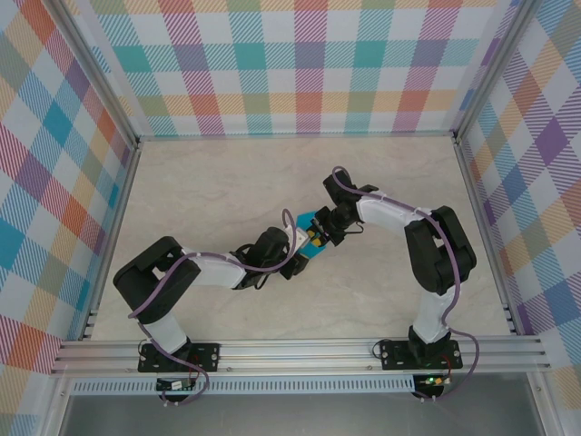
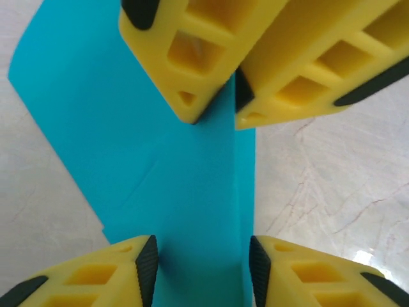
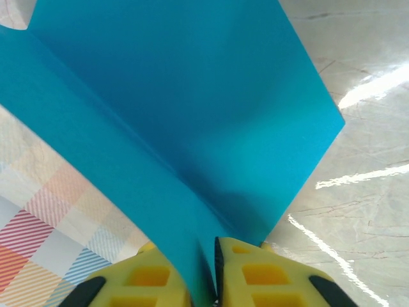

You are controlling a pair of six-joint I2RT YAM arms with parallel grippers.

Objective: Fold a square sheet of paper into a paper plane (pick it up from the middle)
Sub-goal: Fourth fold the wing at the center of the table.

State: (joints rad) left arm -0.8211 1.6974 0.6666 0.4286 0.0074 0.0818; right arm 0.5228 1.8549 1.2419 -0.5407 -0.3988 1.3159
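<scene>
The square sheet of paper (image 1: pixel 302 221) is teal and partly folded, and it sits mid-table between my two grippers. In the left wrist view the paper (image 2: pixel 128 115) lies on the table with a raised crease running up its right side. My left gripper (image 2: pixel 203 256) is open, its pads standing either side of the sheet's near end. The right gripper (image 2: pixel 234 105) comes in from the far side and pinches that crease between its yellow fingers (image 2: pixel 192 51). In the right wrist view my right gripper (image 3: pixel 214 272) is shut on the fold of the paper (image 3: pixel 192 96), whose two flaps spread away from the jaws.
The marble-patterned table (image 1: pixel 209 191) is walled by checked panels (image 1: pixel 290 64) at the back and sides. An aluminium rail (image 1: pixel 300 350) runs along the near edge where both arm bases are bolted.
</scene>
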